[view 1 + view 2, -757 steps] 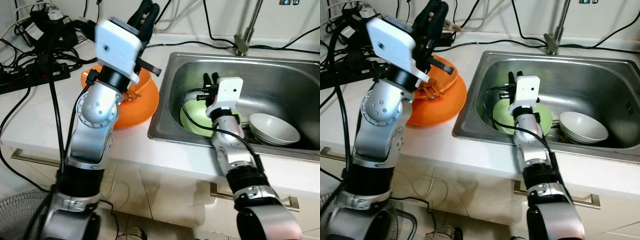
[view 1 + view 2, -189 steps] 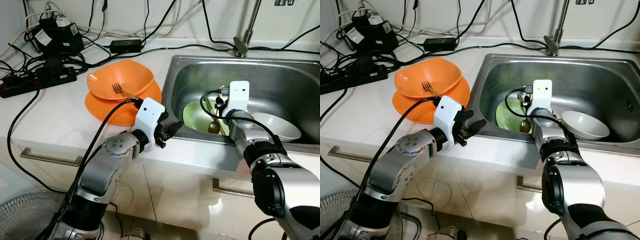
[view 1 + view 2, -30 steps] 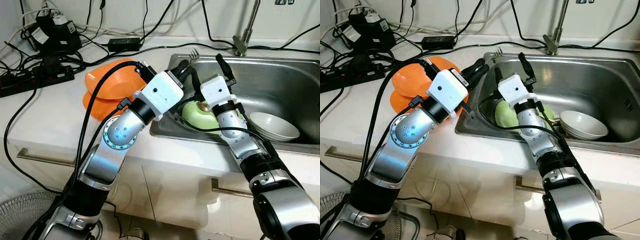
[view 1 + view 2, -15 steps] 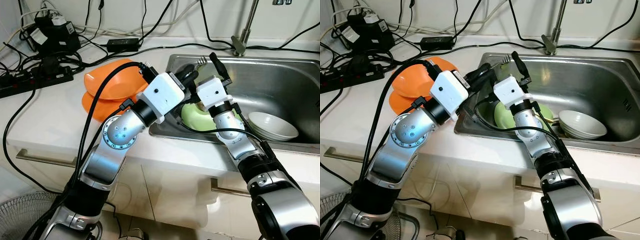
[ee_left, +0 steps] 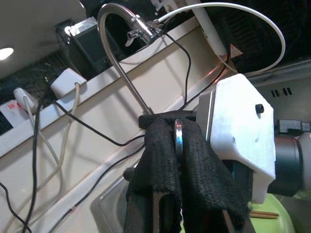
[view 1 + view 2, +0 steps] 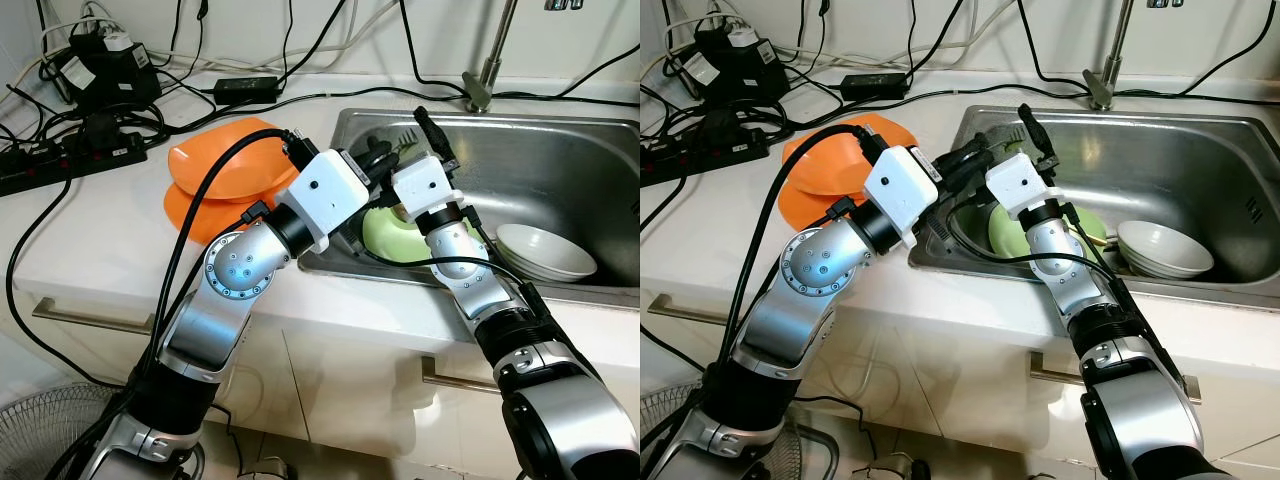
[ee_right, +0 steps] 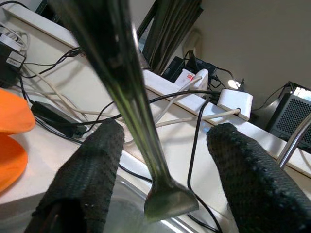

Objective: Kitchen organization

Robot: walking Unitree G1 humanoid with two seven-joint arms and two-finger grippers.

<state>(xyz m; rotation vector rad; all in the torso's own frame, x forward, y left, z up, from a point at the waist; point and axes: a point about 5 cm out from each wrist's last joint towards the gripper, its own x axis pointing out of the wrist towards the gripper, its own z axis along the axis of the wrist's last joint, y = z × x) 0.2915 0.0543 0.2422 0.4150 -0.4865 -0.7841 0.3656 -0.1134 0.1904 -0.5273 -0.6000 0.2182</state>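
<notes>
Both grippers have edged closer over the sink rim; left gripper clamps the fork; right gripper spread, flanking the handle; handover appears underway.

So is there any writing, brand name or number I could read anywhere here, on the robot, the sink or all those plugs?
No text can be read in these pictures.
The white camera housing on the left gripper has a small label, too fine to read; the right gripper's has no label.
The black adapter and power strip on the counter show no legible label; any print is too small.
</notes>
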